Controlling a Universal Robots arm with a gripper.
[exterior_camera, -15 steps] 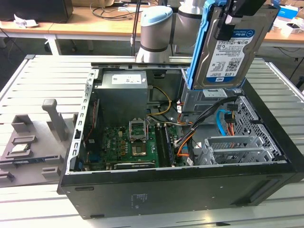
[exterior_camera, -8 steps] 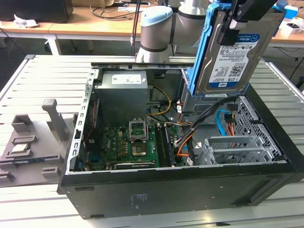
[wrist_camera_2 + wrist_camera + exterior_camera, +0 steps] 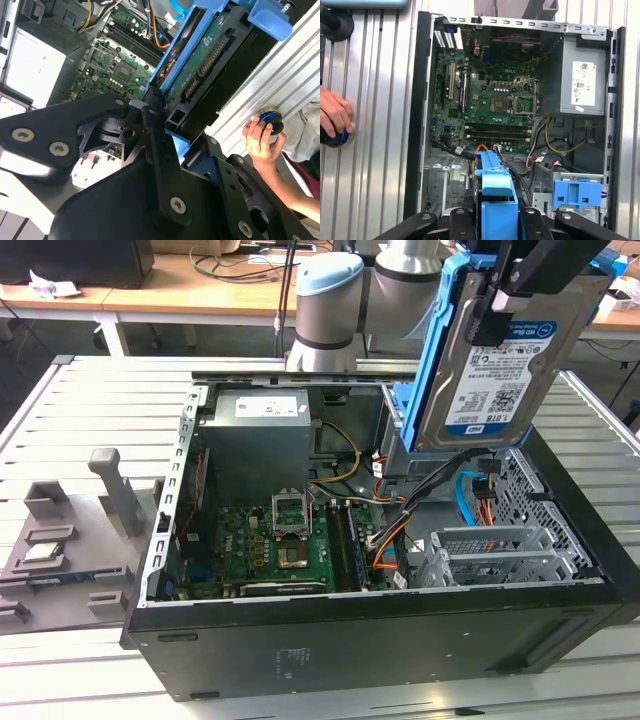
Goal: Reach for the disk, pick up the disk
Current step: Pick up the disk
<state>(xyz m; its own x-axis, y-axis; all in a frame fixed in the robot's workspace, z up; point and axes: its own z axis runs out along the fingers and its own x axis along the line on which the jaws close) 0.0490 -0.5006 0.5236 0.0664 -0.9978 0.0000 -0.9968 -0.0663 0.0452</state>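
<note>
Disk [image 3: 500, 370] is up in the air, folks, hanging above the open PC case [image 3: 380, 640] toward the exterior view's right, label facing out, blue rails running along its edges. The gripper [image 3: 520, 285] has it from the top end: jaws clamped on the drive, one black finger [image 3: 487, 320] lying down over the labelled face, the other side behind it.

In the second wrist view the gripper [image 3: 162, 135] shows its dark linkage arms closing in on the blue rail, w/ the drive's green circuit-board underside [image 3: 205, 60] stretching away from the jaws (connector side visible here). Drive sits squarely between the fingers, not beside them.

First wrist view, looking straight down: the blue edge of the disk [image 3: 495, 195] is pinched between the two black fingertips, gripper [image 3: 495, 217] centred on it. Below lies the case interior: motherboard [image 3: 490, 100], silver power supply [image 3: 582, 85], a blue plastic clip [image 3: 577, 192] on the drive cage, orange and yellow cables nearby.

Off the case, on the slatted table [image 3: 380, 125], a person's hand [image 3: 335, 117] rests on a small dark knob w/ a blue ring [image 3: 335, 137].
</note>
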